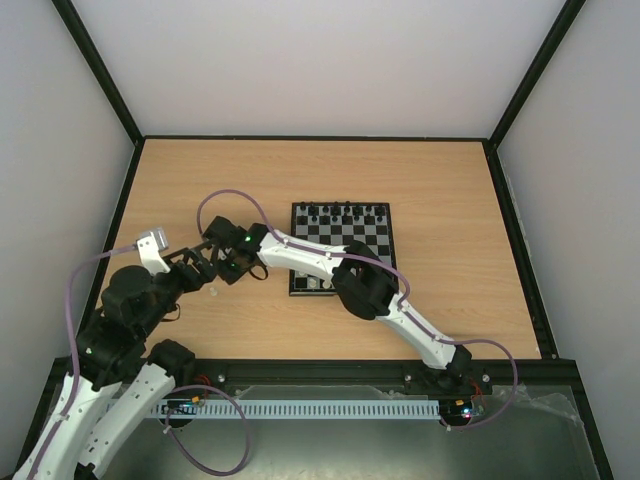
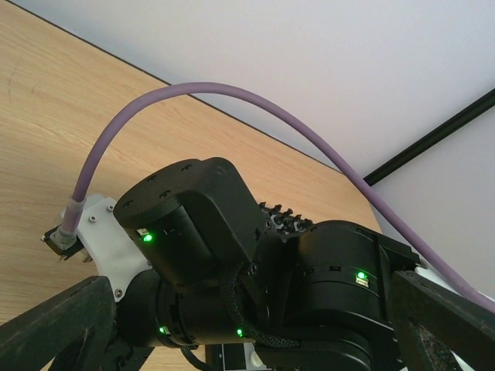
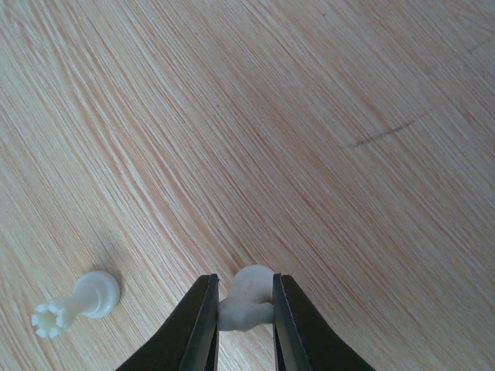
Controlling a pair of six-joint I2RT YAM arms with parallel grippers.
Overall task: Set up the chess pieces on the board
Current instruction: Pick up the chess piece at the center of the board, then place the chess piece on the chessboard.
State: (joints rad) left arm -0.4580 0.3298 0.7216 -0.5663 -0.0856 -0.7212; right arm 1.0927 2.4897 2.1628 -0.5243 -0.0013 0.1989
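My right gripper (image 3: 246,313) is shut on a small white chess piece (image 3: 249,300) right at the wooden table, left of the board (image 1: 378,243). A second white piece (image 3: 76,301) with a crown-like top stands upright just to its left. In the top view the right gripper (image 1: 220,278) is beside my left gripper (image 1: 203,262). The left gripper (image 2: 247,328) is open and empty, its fingers (image 2: 54,328) spread wide on either side of the right arm's wrist (image 2: 193,232). A loose white piece (image 1: 213,291) stands under the grippers.
Black chessmen (image 1: 345,213) stand along the board's far row and also show in the left wrist view (image 2: 282,220). A few white pieces (image 1: 315,283) sit at the board's near left. The right arm (image 1: 365,285) lies across the board's near edge. Purple cables (image 1: 235,200) loop over both wrists.
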